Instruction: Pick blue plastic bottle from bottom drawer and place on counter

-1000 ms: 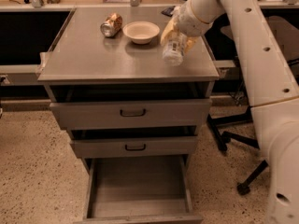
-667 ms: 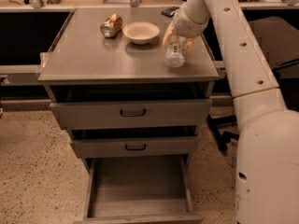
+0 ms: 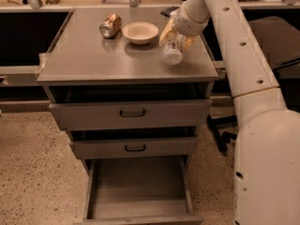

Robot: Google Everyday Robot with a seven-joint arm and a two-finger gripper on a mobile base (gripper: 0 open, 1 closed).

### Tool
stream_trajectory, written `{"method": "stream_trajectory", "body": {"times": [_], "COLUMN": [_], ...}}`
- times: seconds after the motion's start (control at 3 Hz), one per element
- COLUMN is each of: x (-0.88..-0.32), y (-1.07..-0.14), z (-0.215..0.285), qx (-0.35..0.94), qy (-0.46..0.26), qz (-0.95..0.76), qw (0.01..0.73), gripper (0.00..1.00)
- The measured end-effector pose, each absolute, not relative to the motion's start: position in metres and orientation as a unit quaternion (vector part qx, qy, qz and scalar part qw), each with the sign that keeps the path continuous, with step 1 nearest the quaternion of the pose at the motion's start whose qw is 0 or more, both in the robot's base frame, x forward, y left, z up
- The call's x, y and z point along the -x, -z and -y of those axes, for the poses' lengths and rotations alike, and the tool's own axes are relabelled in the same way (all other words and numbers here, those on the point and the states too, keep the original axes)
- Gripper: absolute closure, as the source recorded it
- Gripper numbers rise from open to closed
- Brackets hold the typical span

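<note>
The blue plastic bottle (image 3: 172, 51) is a small clear bottle with a pale label. It is tilted at the right side of the counter (image 3: 89, 55), its lower end touching or just above the surface. My gripper (image 3: 176, 35) is opening around the bottle's upper part, with yellowish fingers (image 3: 166, 32) on either side. The white arm reaches in from the upper right. The bottom drawer (image 3: 138, 186) stands pulled open at the foot of the cabinet, and its floor is bare.
A gold-brown can (image 3: 110, 25) lies on its side at the back of the counter, next to a white bowl (image 3: 139, 32). Two upper drawers with black handles (image 3: 132, 113) are slightly open. An office chair base (image 3: 225, 135) stands to the right on the speckled floor.
The arm has shifted slightly, and the gripper with the bottle has stayed over the counter's right side, a little lower toward the surface.
</note>
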State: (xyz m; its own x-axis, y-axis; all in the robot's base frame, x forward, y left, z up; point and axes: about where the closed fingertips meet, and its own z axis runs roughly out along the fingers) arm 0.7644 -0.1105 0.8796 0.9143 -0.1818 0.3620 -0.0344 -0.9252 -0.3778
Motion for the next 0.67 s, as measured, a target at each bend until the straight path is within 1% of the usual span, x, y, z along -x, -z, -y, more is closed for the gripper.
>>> {"method": "stream_trajectory", "body": {"times": [0.33, 0.67], "x": [-0.7644, -0.7644], "y": [-0.8796, -0.8796], "z": [0.1105, 0.1105], "qx": [0.961, 0.961], "qy": [0.199, 0.199], "qz": [-0.056, -0.056], "qw": [0.185, 0.185], "gripper": [0.00, 0.00]}}
